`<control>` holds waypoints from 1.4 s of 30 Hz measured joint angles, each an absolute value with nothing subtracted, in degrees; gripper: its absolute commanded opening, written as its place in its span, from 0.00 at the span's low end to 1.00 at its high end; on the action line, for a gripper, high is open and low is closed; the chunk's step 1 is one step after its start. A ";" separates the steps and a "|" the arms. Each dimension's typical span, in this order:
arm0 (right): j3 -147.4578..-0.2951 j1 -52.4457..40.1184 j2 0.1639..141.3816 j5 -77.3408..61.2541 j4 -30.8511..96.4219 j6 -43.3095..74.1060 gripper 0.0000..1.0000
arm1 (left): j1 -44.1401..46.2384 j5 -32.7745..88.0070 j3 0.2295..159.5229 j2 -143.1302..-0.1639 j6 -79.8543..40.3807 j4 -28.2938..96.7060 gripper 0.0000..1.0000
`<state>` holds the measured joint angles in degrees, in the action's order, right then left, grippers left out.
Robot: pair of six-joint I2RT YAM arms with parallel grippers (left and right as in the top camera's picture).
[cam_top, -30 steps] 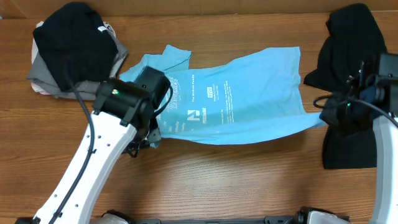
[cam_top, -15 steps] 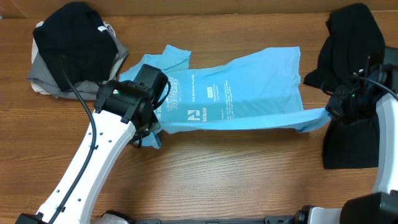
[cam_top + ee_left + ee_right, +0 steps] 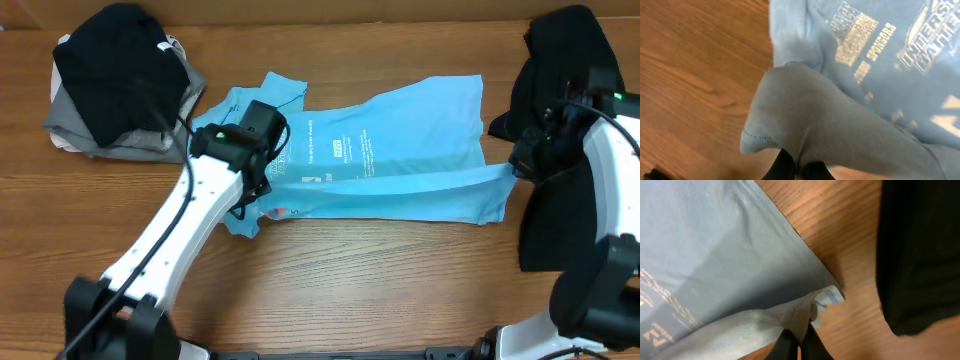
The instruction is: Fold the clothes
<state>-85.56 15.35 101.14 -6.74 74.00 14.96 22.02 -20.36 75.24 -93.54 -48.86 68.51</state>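
Light-blue T-shirt [image 3: 400, 135] lies across the middle of the table [image 3: 400, 290], nearer its far edge, long axis left to right. I have the left gripper [image 3: 256, 192] and right gripper [image 3: 516, 170] each pinched tight on its near hem, one at each end. The shirt's body lies beyond both.

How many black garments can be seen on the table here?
2. One black garment sits atop the grey clothes at the left; the second black garment lies along the right edge. The pile may hide more.
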 measured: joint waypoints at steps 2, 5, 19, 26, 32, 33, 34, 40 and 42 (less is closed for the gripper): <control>-85.56 15.14 102.65 -7.11 72.34 14.90 0.04 | 21.93 -20.73 75.22 -96.27 -48.84 66.00 0.04; -85.47 13.93 104.97 -7.27 69.56 14.92 0.04 | 20.86 -21.06 75.20 -99.98 -48.45 63.20 0.04; -85.45 12.27 106.41 -7.66 62.02 14.96 0.04 | 14.37 -21.32 75.02 -104.20 -44.97 53.98 0.04; -85.45 11.86 107.26 -7.70 60.38 14.94 0.04 | 14.15 -21.30 75.02 -104.20 -41.82 54.08 0.11; -85.45 10.33 111.48 -7.64 58.22 14.96 0.06 | 14.13 -21.43 75.02 -104.20 -39.79 53.23 0.41; -85.45 10.09 112.25 -7.68 57.78 14.98 0.14 | 14.13 -21.52 75.02 -104.20 -39.51 53.04 0.47; -85.45 9.98 112.92 -7.62 57.43 14.96 0.28 | 14.13 -21.67 75.02 -104.20 -38.92 52.82 0.53; -85.73 9.54 113.82 -7.62 58.13 14.92 0.72 | 14.11 -21.74 75.07 -104.20 -36.42 53.01 0.66; -86.87 9.56 113.86 -7.62 60.62 14.81 0.76 | 14.11 -21.74 75.94 -104.29 -33.47 56.05 0.70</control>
<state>-86.87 9.56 113.86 -7.62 60.62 14.81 14.11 -21.74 75.94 -104.29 -33.47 56.05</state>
